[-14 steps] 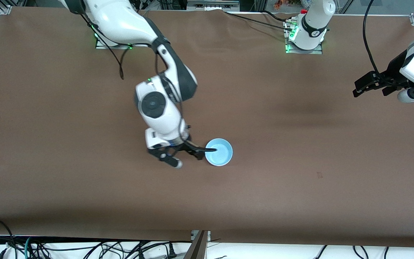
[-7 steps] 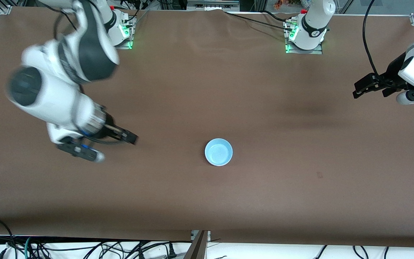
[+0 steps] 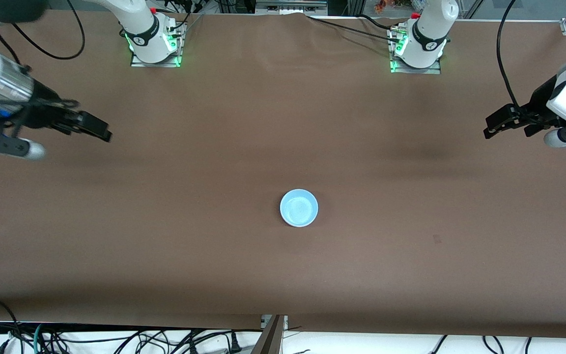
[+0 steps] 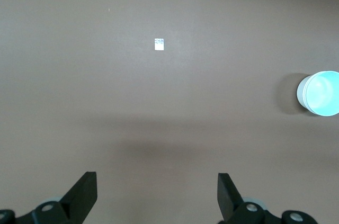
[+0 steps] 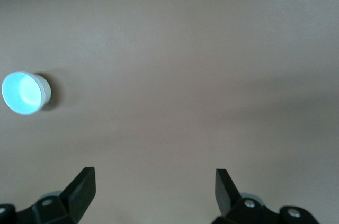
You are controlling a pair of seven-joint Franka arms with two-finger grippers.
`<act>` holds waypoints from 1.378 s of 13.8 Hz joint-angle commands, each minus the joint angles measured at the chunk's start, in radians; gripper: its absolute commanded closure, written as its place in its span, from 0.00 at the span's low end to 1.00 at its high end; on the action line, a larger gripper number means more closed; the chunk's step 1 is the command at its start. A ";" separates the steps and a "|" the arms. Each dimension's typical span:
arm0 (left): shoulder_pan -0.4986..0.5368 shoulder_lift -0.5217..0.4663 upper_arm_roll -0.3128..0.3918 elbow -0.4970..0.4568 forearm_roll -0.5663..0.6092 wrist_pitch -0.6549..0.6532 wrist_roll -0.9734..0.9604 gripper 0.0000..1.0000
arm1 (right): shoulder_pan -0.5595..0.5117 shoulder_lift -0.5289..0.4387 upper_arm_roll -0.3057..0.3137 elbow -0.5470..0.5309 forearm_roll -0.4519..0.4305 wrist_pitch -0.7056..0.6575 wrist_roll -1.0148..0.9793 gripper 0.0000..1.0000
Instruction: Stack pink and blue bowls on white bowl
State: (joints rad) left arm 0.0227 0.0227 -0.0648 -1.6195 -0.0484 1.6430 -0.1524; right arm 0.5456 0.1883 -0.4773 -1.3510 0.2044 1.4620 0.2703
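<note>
Both open claws hang apart, right gripper (image 3: 101,132) withdrawn from the light blue round plastic bowl (image 3: 299,208), left gripper (image 3: 494,127) waiting.

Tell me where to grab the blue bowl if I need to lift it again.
Grip the rim of the blue bowl, coming straight down from above with one finger inside and one outside. It sits upright and open-topped with nothing beside it, so any rim edge probably works. Both pincers are open.

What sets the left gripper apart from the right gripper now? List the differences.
The left gripper hangs over the left arm's end of the brown table; the right gripper over the right arm's end. Both are open, empty and well away from the light blue plastic bowl.
</note>
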 commanded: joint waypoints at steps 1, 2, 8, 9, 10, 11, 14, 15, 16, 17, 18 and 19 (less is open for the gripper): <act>-0.003 0.023 -0.004 0.038 0.034 -0.012 0.004 0.00 | 0.014 -0.171 -0.017 -0.245 -0.066 0.087 -0.069 0.00; -0.004 0.023 -0.007 0.038 0.070 -0.011 0.025 0.00 | 0.014 -0.194 -0.015 -0.281 -0.094 0.113 -0.075 0.00; -0.001 0.022 -0.013 0.038 0.078 -0.012 0.113 0.00 | 0.014 -0.188 -0.014 -0.249 -0.125 0.112 -0.118 0.00; -0.001 0.022 -0.013 0.036 0.076 -0.012 0.113 0.00 | 0.014 -0.188 -0.014 -0.246 -0.126 0.110 -0.120 0.00; -0.001 0.022 -0.013 0.036 0.076 -0.012 0.113 0.00 | 0.014 -0.188 -0.014 -0.234 -0.132 0.109 -0.134 0.00; -0.001 0.022 -0.013 0.036 0.076 -0.012 0.113 0.00 | 0.014 -0.188 -0.014 -0.223 -0.140 0.109 -0.152 0.00; -0.001 0.023 -0.013 0.030 0.076 -0.012 0.113 0.00 | 0.016 -0.190 -0.014 -0.221 -0.178 0.084 -0.190 0.00; -0.001 0.023 -0.013 0.029 0.076 -0.012 0.113 0.00 | 0.011 -0.191 -0.011 -0.221 -0.189 0.080 -0.213 0.00; -0.001 0.023 -0.013 0.029 0.076 -0.012 0.113 0.00 | -0.021 -0.191 0.015 -0.221 -0.189 0.077 -0.215 0.00; -0.001 0.023 -0.013 0.029 0.076 -0.012 0.113 0.00 | -0.092 -0.191 0.096 -0.221 -0.189 0.075 -0.207 0.00; -0.001 0.023 -0.013 0.029 0.076 -0.012 0.113 0.00 | -0.193 -0.191 0.197 -0.221 -0.189 0.075 -0.203 0.00; -0.001 0.025 -0.013 0.030 0.076 -0.012 0.113 0.00 | -0.270 -0.191 0.279 -0.221 -0.189 0.075 -0.197 0.00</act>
State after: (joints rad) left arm 0.0219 0.0362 -0.0741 -1.6140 0.0041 1.6430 -0.0559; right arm 0.4196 0.0133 -0.3490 -1.5732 0.0299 1.5523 0.0752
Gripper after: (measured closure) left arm 0.000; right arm 0.000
